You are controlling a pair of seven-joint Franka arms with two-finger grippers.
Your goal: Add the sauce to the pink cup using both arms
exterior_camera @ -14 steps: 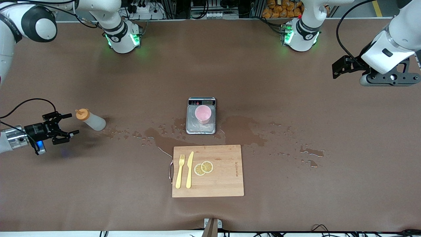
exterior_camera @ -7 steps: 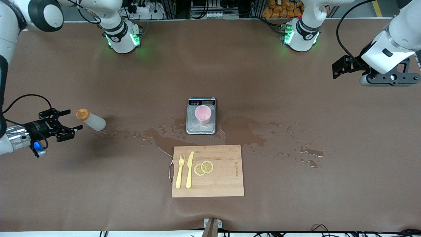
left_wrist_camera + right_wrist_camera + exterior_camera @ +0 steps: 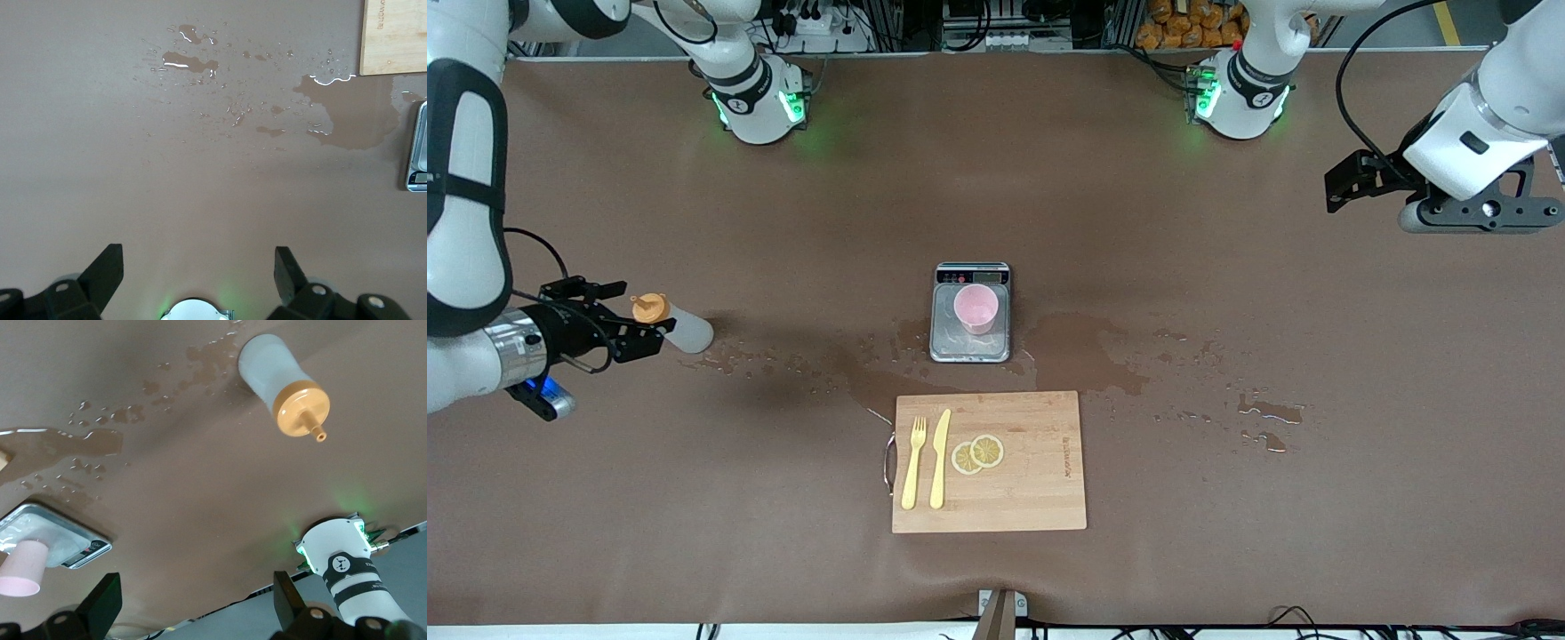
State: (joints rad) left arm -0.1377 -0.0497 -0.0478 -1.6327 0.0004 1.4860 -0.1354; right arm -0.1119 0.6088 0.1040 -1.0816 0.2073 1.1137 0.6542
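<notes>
The sauce (image 3: 671,324) stands on the table just ahead of the right gripper (image 3: 633,313), whose fingers are spread wide well above the orange cap with nothing held. The bottle is judged light, soft-walled and easily tipped or squeezed, so a gentle hold on the whitish body below the cap is advised. The pink cup (image 3: 975,308) sits on the scale (image 3: 970,347), well apart. The left gripper (image 3: 1347,180) waits, open and empty

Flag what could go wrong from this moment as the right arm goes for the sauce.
1. The right gripper, open, is rising well above the sauce bottle; a high grip might tip it.
2. Puddles wet the table around the scale; the bottle could slip.
3. The pink cup stands unheld; the left gripper waits off toward its end.
</notes>
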